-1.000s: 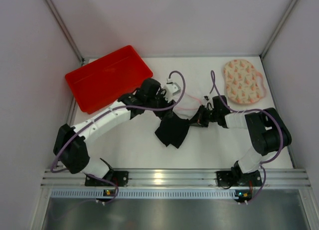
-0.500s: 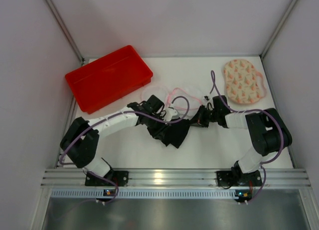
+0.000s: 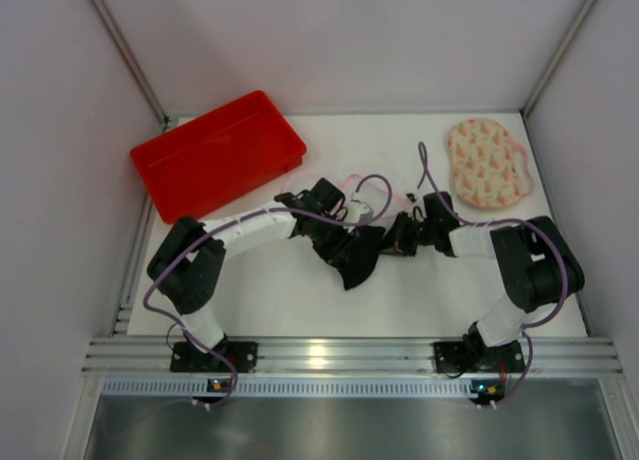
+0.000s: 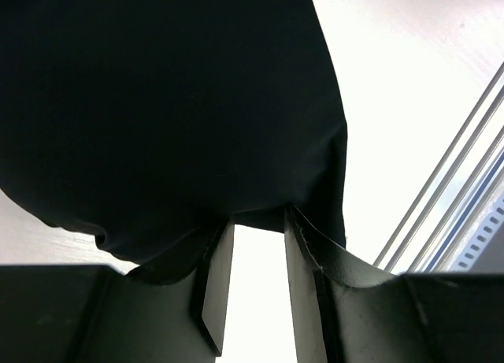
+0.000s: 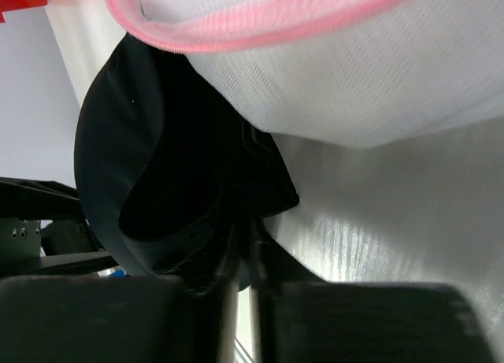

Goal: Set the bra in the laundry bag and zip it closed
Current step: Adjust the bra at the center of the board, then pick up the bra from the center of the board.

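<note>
The black bra (image 3: 356, 261) lies bunched at the table's middle. It fills the upper part of the left wrist view (image 4: 173, 103). My left gripper (image 3: 337, 236) is at its left side. The jaws (image 4: 258, 221) stand apart, with bare table between them and the bra's edge draped over the fingertips. My right gripper (image 3: 392, 238) is shut on the bra's right end, and dark fabric (image 5: 173, 182) is pinched at its tips (image 5: 244, 225). The laundry bag (image 5: 339, 72), white mesh with pink edging, lies just behind the bra (image 3: 397, 202) and overlaps its top.
A red tray (image 3: 215, 156) sits at the back left. A peach patterned oval piece with pink trim (image 3: 486, 164) lies at the back right. An aluminium rail (image 3: 319, 355) runs along the near edge. Walls close in the sides and back.
My left arm came down and a little forward to the bra, and its jaws narrowed. The bra bunched up a little. The right gripper kept its place and grip.
</note>
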